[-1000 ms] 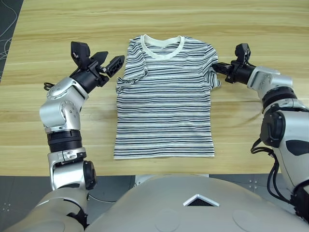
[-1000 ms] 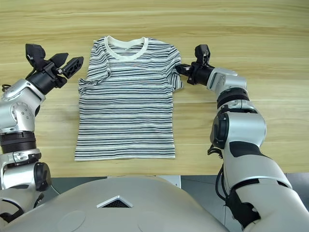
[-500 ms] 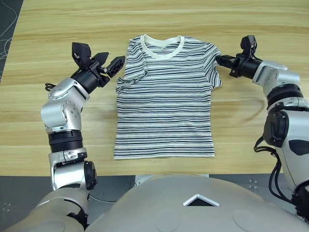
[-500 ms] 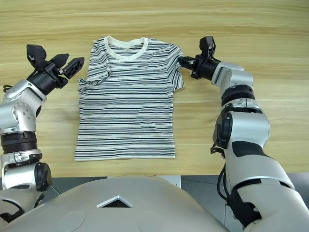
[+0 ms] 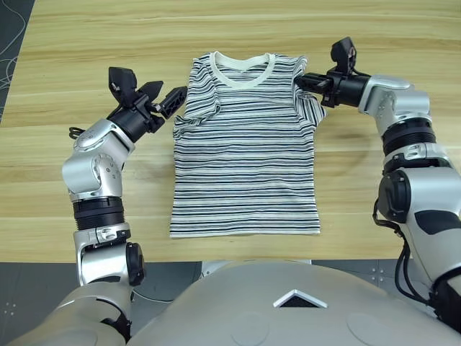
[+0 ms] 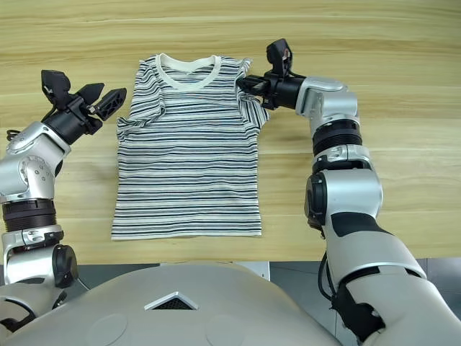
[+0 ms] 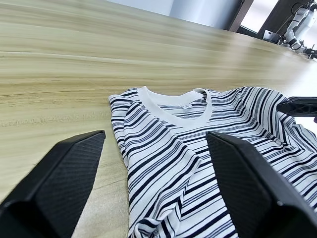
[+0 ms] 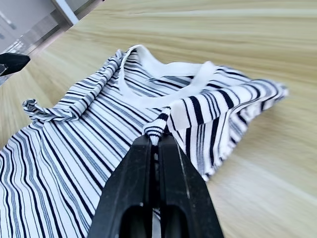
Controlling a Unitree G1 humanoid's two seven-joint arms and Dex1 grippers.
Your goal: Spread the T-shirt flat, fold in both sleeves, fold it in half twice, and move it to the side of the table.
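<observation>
The right gripper [image 8: 156,141] is pressed fully closed on a pinch of striped cloth, the edge of the right sleeve [image 5: 310,108], and holds it raised just above the shoulder panel. That grip suits a sleeve fold: with the cuff held up off the wood and inboard of the shoulder seam, the sleeve can be laid over the chest rather than dragged across it. The fabric below the pinch hangs in a loose, doubled flap (not yet flat), so I judge this fold to be under way and not finished. On the other side, the left gripper [image 5: 167,95] hovers with its fingers spread wide, holding nothing, just beside the left sleeve [image 5: 189,119], which lies bunched and turned inward onto the body; it looks placed to neaten or press that side. The T-shirt [image 5: 245,166] lies face up near the middle of the table [image 5: 86,43], between the two arms. Its long axis runs straight away from the robot: the white collar [image 5: 243,72] points to the far side, and the hem [image 5: 245,229] lies close to the near edge, roughly parallel to it.
</observation>
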